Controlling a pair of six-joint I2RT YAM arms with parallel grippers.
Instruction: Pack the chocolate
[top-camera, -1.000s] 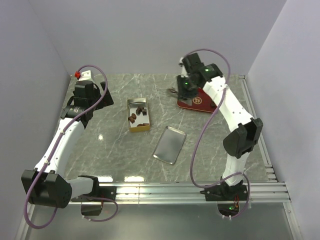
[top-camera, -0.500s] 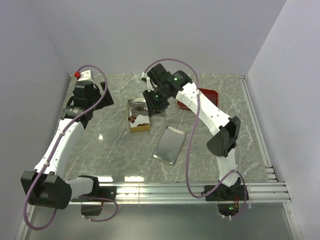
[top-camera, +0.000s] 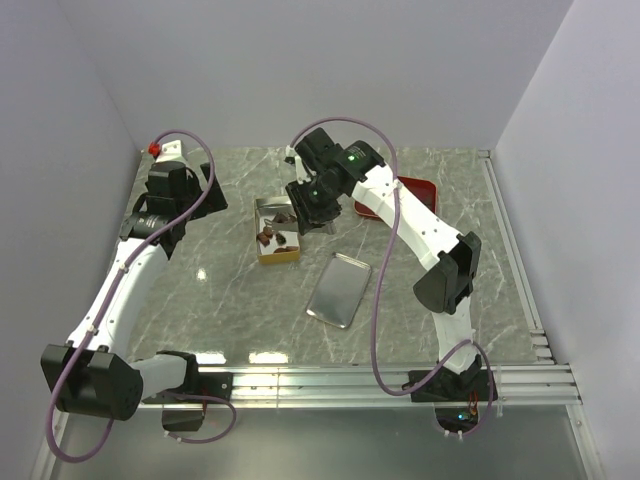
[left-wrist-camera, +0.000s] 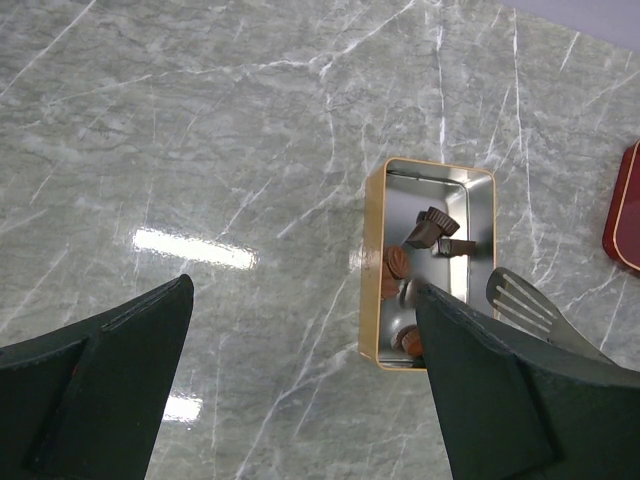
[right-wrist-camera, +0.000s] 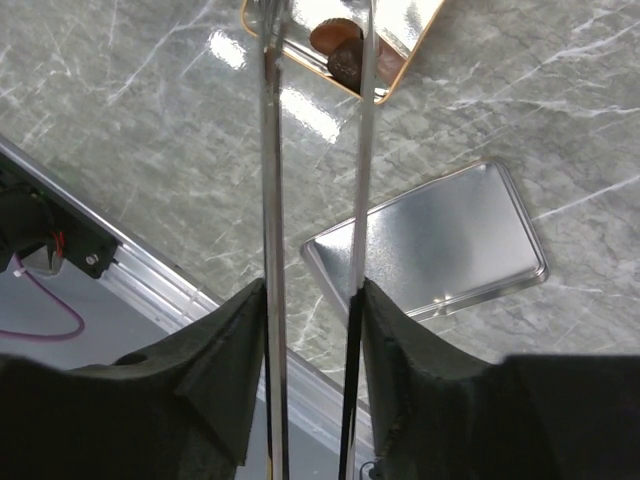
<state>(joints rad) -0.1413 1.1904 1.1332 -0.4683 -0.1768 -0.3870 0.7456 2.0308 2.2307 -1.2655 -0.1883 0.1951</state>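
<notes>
a: chocolate (left-wrist-camera: 432, 225) first, where does it sit?

b: every lump i can see lies inside the gold tin (left-wrist-camera: 370, 300), on its shiny floor. the small brown pieces are spread from close to the tin's far end down to its near end

a: fine. now go from the near side outward

b: nearer than the tin and a little to its right, a silver lid (top-camera: 339, 289) lies flat on the marble table (top-camera: 220, 300), rim up, apart from the tin

a: and at the tin itself?

b: the right gripper (right-wrist-camera: 312, 290) hangs over the tin's right edge. its jaws are partly closed on a pair of metal tongs (right-wrist-camera: 272, 180), and both thin arms run between the pads and touch them. the tongs reach toward the tin. from the left wrist view one slotted tip shows just beside the tin's right rim, toward its near end. i cannot tell whether anything sits between the tips

a: the other arm?

b: the left gripper (left-wrist-camera: 302, 290) is well to the tin's left and a bit farther back, above bare marble. its jaws stand wide apart and hold nothing

a: anything beyond the tin?

b: a red tray (top-camera: 420, 188) lies to the tin's far right, and from above the right arm partly hides it
</notes>
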